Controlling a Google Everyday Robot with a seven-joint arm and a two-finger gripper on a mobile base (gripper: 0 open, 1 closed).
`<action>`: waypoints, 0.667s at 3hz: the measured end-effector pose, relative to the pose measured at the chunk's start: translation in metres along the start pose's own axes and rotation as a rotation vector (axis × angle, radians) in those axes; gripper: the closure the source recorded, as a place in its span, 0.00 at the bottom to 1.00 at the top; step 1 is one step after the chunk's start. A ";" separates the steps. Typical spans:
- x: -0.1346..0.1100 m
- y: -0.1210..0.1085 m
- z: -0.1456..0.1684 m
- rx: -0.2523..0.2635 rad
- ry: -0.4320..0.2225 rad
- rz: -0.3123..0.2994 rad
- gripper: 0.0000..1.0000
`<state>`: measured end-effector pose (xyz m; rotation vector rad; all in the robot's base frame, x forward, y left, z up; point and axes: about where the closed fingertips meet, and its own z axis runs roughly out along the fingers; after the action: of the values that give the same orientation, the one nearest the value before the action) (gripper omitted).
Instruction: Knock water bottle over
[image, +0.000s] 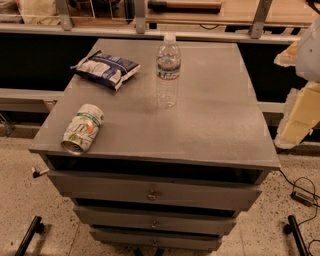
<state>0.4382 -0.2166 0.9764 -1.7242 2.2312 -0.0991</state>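
On top of grey drawer cabinet (210, 125): water bottle (167, 70), upright, rear centre; snack bag (106, 68), rear left; soda can (83, 128), on its side, front left. Gripper (300, 107) at right edge, well apart from bottle; it is open and holds nothing

Clear plastic water bottle (167, 70) on matt metal cabinet (215, 125); gripper (299, 112) at right edge.

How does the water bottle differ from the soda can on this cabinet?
The water bottle stands upright near the middle; the soda can lies on its side at the front left corner. The bottle is clear with a white cap; the can is opaque green and white. The bottle is the longer, slimmer one. Both rest on the grey cabinet top. The gripper is off to the right, touching neither.
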 end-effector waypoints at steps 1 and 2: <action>-0.005 -0.004 0.001 0.002 -0.015 -0.010 0.00; -0.048 -0.042 0.014 0.009 -0.150 -0.101 0.00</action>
<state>0.4920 -0.1800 0.9831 -1.7769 2.0346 -0.0027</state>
